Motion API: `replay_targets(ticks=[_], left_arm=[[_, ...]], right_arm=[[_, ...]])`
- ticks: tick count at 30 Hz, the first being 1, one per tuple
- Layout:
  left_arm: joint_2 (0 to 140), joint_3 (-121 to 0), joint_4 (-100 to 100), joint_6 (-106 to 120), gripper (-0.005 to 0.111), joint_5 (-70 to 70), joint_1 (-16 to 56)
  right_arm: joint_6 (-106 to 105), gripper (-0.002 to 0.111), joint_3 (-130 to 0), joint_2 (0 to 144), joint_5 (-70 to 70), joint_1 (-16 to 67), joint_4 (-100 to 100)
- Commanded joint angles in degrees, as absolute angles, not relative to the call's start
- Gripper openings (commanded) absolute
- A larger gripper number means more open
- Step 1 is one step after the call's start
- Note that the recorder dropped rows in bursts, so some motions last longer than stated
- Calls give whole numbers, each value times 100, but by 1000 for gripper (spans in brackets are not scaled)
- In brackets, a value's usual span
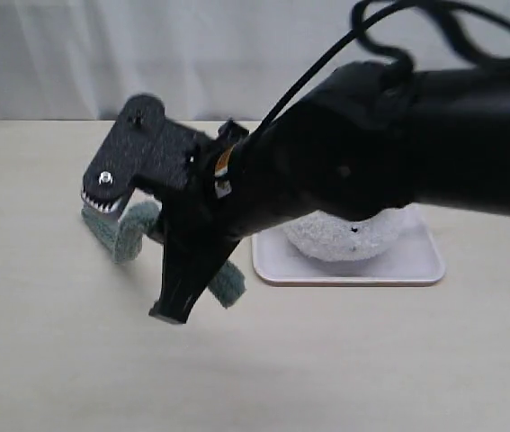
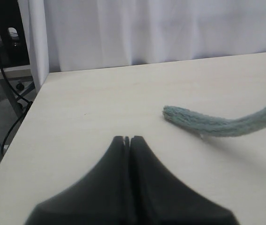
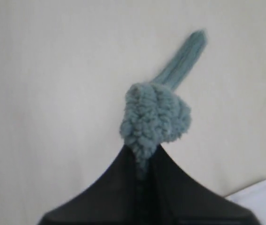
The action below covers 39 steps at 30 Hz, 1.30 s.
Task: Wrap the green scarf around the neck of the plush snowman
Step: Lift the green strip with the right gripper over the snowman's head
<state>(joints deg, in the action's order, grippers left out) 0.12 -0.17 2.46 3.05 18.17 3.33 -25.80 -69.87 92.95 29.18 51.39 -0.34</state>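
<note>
Now, on the pale worktop point(image 2: 100, 93) before a white curtain point(image 2: 161, 28), the right pincer point(image 3: 142, 152) pinches the green scarf point(image 3: 156, 117) near the tray point(image 1: 416, 270) holding the plush snowman point(image 1: 344, 236), while the left pincer point(image 2: 127, 139) is closed, empty.

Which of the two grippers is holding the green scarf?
The right gripper: its jaws are shut on a bunched fold of the green scarf. The left gripper is shut on nothing; the scarf's end lies apart from it.

Open table point(image 1: 48, 360) left and front, right arm point(image 1: 389, 144) overhanging plush snowman point(image 1: 344, 238), green scarf point(image 1: 129, 232) beside tray point(image 1: 421, 267)
</note>
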Motion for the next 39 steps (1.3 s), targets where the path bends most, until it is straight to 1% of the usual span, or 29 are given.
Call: replay_targets(ticks=[1, 6, 11, 15, 19, 22, 34, 39], left_arm=[[0, 0, 241, 290, 0, 1772, 375], [0, 0, 241, 290, 0, 1772, 375], [0, 0, 241, 290, 0, 1772, 375], [0, 0, 241, 290, 0, 1772, 375], [0, 0, 241, 290, 0, 1772, 375], [0, 0, 241, 290, 0, 1772, 375], [0, 0, 241, 290, 0, 1772, 375], [0, 0, 241, 290, 0, 1772, 375]], right_arm=[[-2641, 4, -6991, 8500, 2610, 5143, -150], [-2641, 4, -6991, 7499, 2326, 5143, -406], [-3040, 4, -6991, 6836, 2278, 5143, -676], [-2630, 4, -6991, 6817, 2482, 5143, -1995], [-1710, 4, -6991, 7008, 3792, 5132, -4034], [-1270, 4, -6978, 7065, 4374, 5132, -4775], [-1239, 4, -6923, 7001, 4788, 5117, -5541], [-686, 4, -6923, 7001, 4760, 4974, -5825]])
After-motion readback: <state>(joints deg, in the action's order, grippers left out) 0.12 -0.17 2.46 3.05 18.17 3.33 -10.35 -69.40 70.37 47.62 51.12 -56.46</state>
